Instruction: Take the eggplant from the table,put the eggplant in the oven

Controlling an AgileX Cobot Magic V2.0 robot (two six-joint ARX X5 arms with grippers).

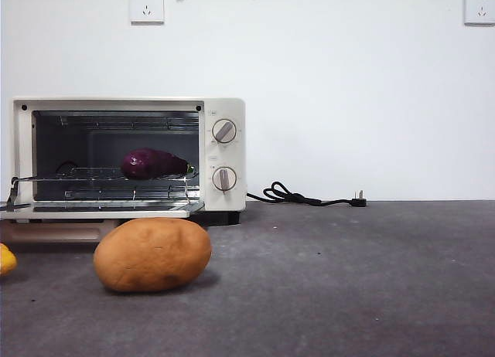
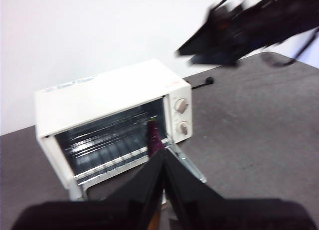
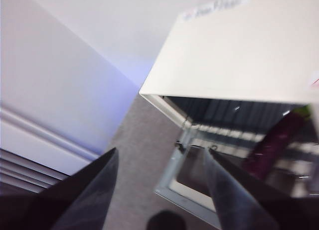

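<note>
Eggplant lies on wire rack inside oven, door down; placement looks done. You see left tool clenched empty, right tool released, both above the counter. Next: retract arms. Potato sits just in front, w/ cord beside.

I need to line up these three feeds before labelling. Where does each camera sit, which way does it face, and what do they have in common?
Front view: low at table height, looking level across the table at the open oven, potato in front; only a black arm tip at the top.
Left wrist view: above, facing the oven front; left gripper shut, the other arm blurred upper right.
Right wrist view: high over the oven top; right gripper open.
Shared: all show the eggplant on the rack.
</note>
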